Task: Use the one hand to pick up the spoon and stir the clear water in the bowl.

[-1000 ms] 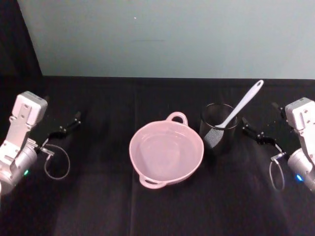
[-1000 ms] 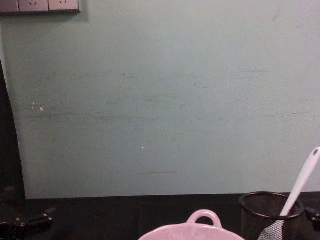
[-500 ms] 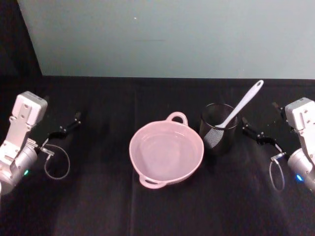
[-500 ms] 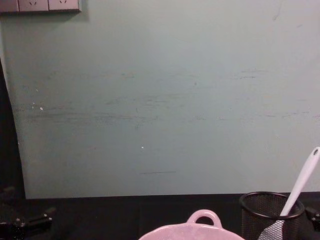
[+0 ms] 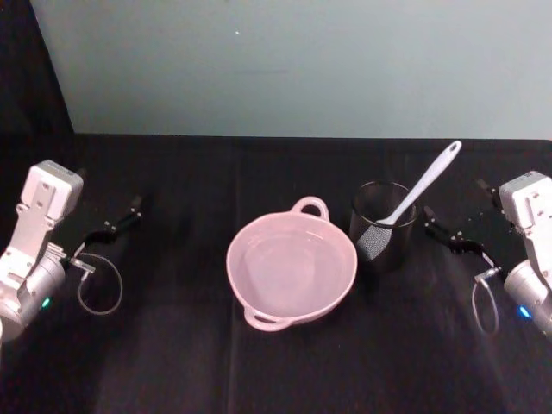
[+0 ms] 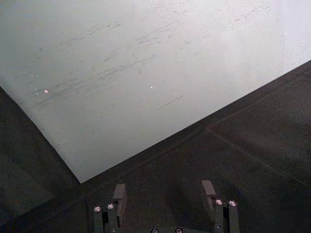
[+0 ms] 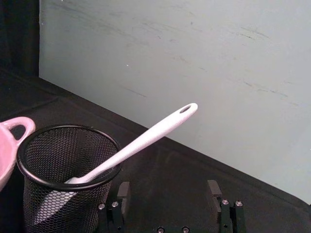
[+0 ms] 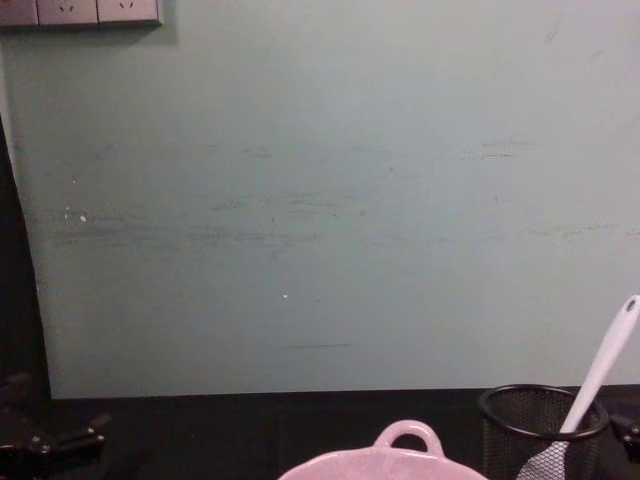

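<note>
Things on the counter look the same as they did a moment ago: nothing has moved. That means the job has not really begun. The spoon stands in the black mesh cup. Its flat head is down inside, and its long handle leans up and out toward the robot's right. The cup sits just beside the pink bowl, on the bowl's right. The water in the bowl looks flat and calm, so it has not been stirred yet. The right claw waits low over the counter, near the cup on its right side and not touching it. Its two fingers are spread apart with nothing between them, and it points toward the cup and the spoon handle. The left claw is parked far off on the left, well apart from the bowl, and it is spread and empty too. The right claw is closer, so I think it should be the one to take the handle.
</note>
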You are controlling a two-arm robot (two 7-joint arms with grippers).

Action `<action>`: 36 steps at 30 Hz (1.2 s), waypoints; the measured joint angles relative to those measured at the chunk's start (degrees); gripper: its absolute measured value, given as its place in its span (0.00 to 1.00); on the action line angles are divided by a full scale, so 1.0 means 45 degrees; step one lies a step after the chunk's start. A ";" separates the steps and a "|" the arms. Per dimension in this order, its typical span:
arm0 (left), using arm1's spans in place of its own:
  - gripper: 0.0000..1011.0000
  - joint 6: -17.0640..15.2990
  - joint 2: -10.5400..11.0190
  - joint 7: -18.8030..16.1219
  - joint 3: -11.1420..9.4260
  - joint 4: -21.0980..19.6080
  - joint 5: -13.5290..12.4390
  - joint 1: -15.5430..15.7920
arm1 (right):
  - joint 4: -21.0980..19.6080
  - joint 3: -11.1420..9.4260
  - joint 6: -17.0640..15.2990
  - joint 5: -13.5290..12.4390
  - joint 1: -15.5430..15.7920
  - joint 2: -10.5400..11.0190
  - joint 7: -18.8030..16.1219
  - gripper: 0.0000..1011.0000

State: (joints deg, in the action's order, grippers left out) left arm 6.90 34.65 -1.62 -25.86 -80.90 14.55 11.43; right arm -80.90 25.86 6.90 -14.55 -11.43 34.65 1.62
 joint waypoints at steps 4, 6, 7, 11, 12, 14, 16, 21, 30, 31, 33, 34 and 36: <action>1.00 0.0000 0.0000 0.0000 0.0000 0.0000 0.0000 0.0001 | -0.0148 -0.0123 0.0008 0.0025 0.0158 0.0038 0.0053 0.99; 1.00 0.0001 0.0000 0.0000 0.0000 0.0000 0.0000 0.0001 | -0.0428 -0.0338 0.0024 0.0030 0.0481 0.0123 0.0194 0.99; 1.00 0.0000 0.0000 0.0000 0.0000 0.0000 0.0000 0.0001 | -0.0555 -0.0420 0.0027 0.0020 0.0609 0.0160 0.0236 0.99; 1.00 0.0000 0.0000 0.0000 0.0000 0.0000 0.0000 0.0000 | -0.1558 -0.1067 0.0031 -0.0397 0.1562 0.0374 0.0400 0.99; 1.00 0.0000 0.0000 0.0000 0.0000 0.0001 -0.0001 0.0001 | -0.1558 -0.1067 0.0031 -0.0397 0.1562 0.0374 0.0400 0.99; 1.00 0.0001 0.0000 0.0000 0.0000 0.0000 0.0000 0.0001 | -0.2136 -0.1556 -0.0020 -0.1257 0.2077 0.0344 0.0318 0.99; 1.00 0.0000 0.0000 0.0000 0.0000 0.0000 -0.0001 0.0000 | -0.2682 -0.2054 -0.0136 -0.2284 0.2546 0.0198 0.0059 0.99; 1.00 0.0000 0.0000 0.0000 0.0000 0.0000 0.0000 0.0001 | -0.3053 -0.2768 -0.0561 -0.4318 0.2838 -0.0337 -0.0804 0.99; 1.00 0.0000 0.0001 0.0001 0.0000 0.0000 0.0000 0.0001 | -0.2061 -0.3554 -0.2153 -0.7678 0.1736 -0.1842 -0.2395 0.99; 1.00 0.0001 0.0000 0.0000 0.0000 0.0001 0.0000 0.0000 | -0.1936 -0.3616 -0.2325 -0.7934 0.1612 -0.1971 -0.2498 0.99; 1.00 0.0000 0.0000 0.0000 0.0000 0.0000 0.0000 0.0001 | -0.1590 -0.3707 -0.2813 -0.8637 0.1184 -0.2250 -0.2753 0.99; 1.00 0.0000 0.0000 0.0001 0.0000 0.0000 0.0000 0.0001 | -0.1308 -0.3709 -0.3090 -0.9063 0.0904 -0.2370 -0.2870 0.99; 1.00 0.0000 0.0000 0.0000 0.0001 0.0000 0.0000 0.0001 | -0.1028 -0.3689 -0.3293 -0.9366 0.0624 -0.2454 -0.2958 0.99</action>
State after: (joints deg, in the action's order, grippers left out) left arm 6.91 34.65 -1.62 -25.86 -80.90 14.55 11.43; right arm -85.52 9.26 -7.91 -56.69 -8.62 23.60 -11.69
